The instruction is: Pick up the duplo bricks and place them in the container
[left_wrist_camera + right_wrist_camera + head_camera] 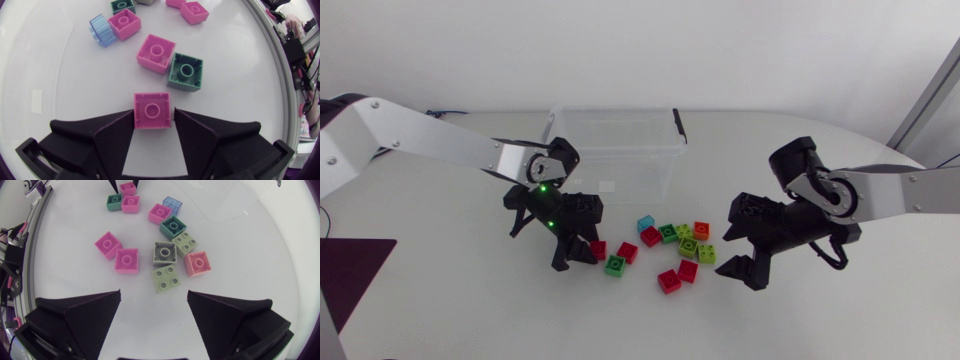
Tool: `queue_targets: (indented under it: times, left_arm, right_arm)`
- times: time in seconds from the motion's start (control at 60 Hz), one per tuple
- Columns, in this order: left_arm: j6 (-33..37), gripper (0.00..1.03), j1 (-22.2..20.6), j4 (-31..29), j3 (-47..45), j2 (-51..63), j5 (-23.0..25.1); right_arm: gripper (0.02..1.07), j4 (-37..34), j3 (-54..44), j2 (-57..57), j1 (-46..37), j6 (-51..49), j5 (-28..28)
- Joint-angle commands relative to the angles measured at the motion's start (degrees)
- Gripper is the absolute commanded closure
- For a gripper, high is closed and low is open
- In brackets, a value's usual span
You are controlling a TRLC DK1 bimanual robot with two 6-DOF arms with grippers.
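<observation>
Judging from how things lie, the task is only just getting going. In the head view the container (620, 165) is standing at the upper middle of the frame, and no brick is showing inside it. About a dozen bricks (688, 247) are lying scattered on the tabletop (470, 300) at the lower middle of the frame, in front of the container and between the two arms.

The left end effector (153, 112) is closing around a red brick (152, 102), which is sitting between its fingertips with a finger on each side. That brick is resting on the tabletop at the cluster's left end and is not yet lifted. Just ahead of it a green brick (186, 72) and a second red brick (156, 52) are lying side by side, touching or nearly so.

The right end effector (154, 295) is hanging released at the lower right of the cluster, fingers wide apart and holding nothing. The nearest bricks are lying ahead of it, apart from its fingers.

Nearly everything is left to do. The red brick needs lifting, carrying to the container and dropping in, and then every other brick needs the same.
</observation>
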Motion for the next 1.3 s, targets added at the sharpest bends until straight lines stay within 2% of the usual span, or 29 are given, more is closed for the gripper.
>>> queue_targets:
  times: [0.0, 0.05, 0.25, 0.4, 0.45, 0.583, 1.0, 1.1, 1.167, 1.25, 1.283]
  left_arm:
    - [3.10, 0.61, 0.18, -7.32, 3.76, 3.70, 0.18]
    - [3.10, 0.62, 0.97, -8.02, 3.68, 3.08, 0.18]
    - [3.45, 0.62, 2.91, -11.19, 0.86, -6.50, 1.76]
    - [3.45, 0.62, 3.35, -15.67, -0.98, -17.48, 4.67]
    - [3.37, 0.62, 3.70, -18.04, -0.98, -22.85, 6.16]
    - [1.96, 0.62, 4.84, -18.22, -0.45, -30.05, 7.74]
    - [-0.50, 0.62, 7.48, -16.46, 8.25, -28.12, 8.53]
    - [-3.75, 0.62, 7.83, -12.68, 9.39, -26.54, 8.53]
    - [-13.42, 0.62, 8.18, -2.22, 9.57, -23.99, 8.53]
    - [-17.64, 0.62, 8.27, 2.26, 9.65, -22.67, 8.53]
    - [-18.61, 0.62, 8.27, 3.32, 9.57, -22.41, 8.44]
  right_arm:
    - [0.14, -1.34, 1.48, 3.16, 0.89, -3.57, -0.43]
    - [0.18, -1.25, 2.00, 4.39, 1.60, -4.01, -0.43]
    - [0.18, 1.30, 3.41, 8.08, 2.91, -4.80, 0.80]
    - [0.18, 1.56, 5.17, 10.81, 3.00, -5.68, 0.88]
    - [0.22, 2.44, 5.34, 11.60, 3.27, -5.77, 0.97]
    - [0.22, 4.64, 5.69, 11.60, 3.27, -5.42, 1.24]
    - [0.22, 4.64, 9.03, 16.43, 5.82, -6.74, 2.38]
    - [0.42, 2.35, 9.39, 16.34, 5.64, -7.70, 2.29]
    - [0.67, 1.91, 8.42, 14.94, 5.64, -7.88, 2.29]
    - [0.80, 1.56, 7.89, 14.23, 5.55, -7.88, 2.29]
    - [0.82, 1.38, 7.89, 14.23, 5.46, -7.88, 2.29]
